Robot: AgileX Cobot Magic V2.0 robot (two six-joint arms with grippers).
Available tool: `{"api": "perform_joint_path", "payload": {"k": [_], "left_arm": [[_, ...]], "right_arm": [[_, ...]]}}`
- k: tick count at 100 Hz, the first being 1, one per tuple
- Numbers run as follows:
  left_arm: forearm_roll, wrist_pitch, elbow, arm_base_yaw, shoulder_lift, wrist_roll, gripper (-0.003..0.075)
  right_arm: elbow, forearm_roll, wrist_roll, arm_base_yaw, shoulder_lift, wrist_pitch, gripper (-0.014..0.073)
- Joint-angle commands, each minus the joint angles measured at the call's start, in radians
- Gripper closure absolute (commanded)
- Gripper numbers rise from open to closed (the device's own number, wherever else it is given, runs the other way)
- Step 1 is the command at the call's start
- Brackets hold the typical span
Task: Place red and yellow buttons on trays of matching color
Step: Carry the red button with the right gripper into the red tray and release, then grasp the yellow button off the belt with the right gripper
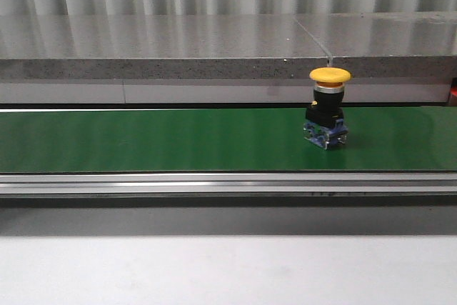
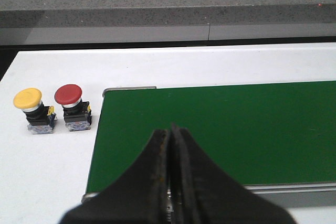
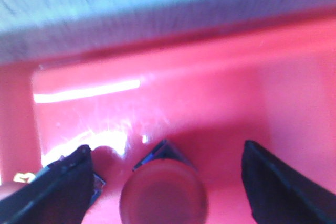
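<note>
Green belt (image 1: 178,141) carries one yellow button (image 1: 328,116) upright. Right gripper (image 3: 168,182) spread open over red tray (image 3: 210,103), red button (image 3: 163,200) between fingers. Left gripper (image 2: 170,182) closed, empty. Risk: belt-borne yellow button slips past unpicked.

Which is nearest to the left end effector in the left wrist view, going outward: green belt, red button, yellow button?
1. Green belt, directly ahead of the shut left end effector.
2. Red button, on the white table beside the belt.
3. Yellow button, beyond the red one.
</note>
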Motion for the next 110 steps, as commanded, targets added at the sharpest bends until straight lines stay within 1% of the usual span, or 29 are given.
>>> {"api": "perform_joint_path", "payload": {"k": [1,20,62,72,89,97,110], "left_arm": [[-0.018,-0.081,-0.028,-0.005,0.001,0.003,0.0740],[-0.018,-0.081,-0.028,-0.005,0.001,0.003,0.0740],[-0.018,-0.079,-0.028,-0.005,0.001,0.003,0.0740],[-0.018,-0.077,-0.028,-0.005,0.001,0.003,0.0740],[-0.018,-0.073,-0.028,-0.005,0.001,0.003,0.0740],[-0.018,-0.073,-0.028,-0.005,0.001,0.003,0.0740],[-0.028,-0.073,-0.028,-0.005,0.001,0.003,0.0740]], "right_arm": [[-0.072,-0.012,-0.007,-0.007,-0.103,-0.009,0.0013],[-0.143,-0.030,-0.007,-0.007,-0.174,0.076,0.0013],[-0.140,-0.028,-0.020,-0.002,-0.383,0.243,0.0013],[-0.124,-0.011,-0.030,-0.001,-0.422,0.281,0.0013],[0.013,0.090,-0.084,-0.001,-0.527,0.283,0.0013],[0.123,0.126,-0.114,-0.001,-0.590,0.260,0.0013],[0.322,0.131,-0.151,-0.001,-0.724,0.192,0.0013]]}}
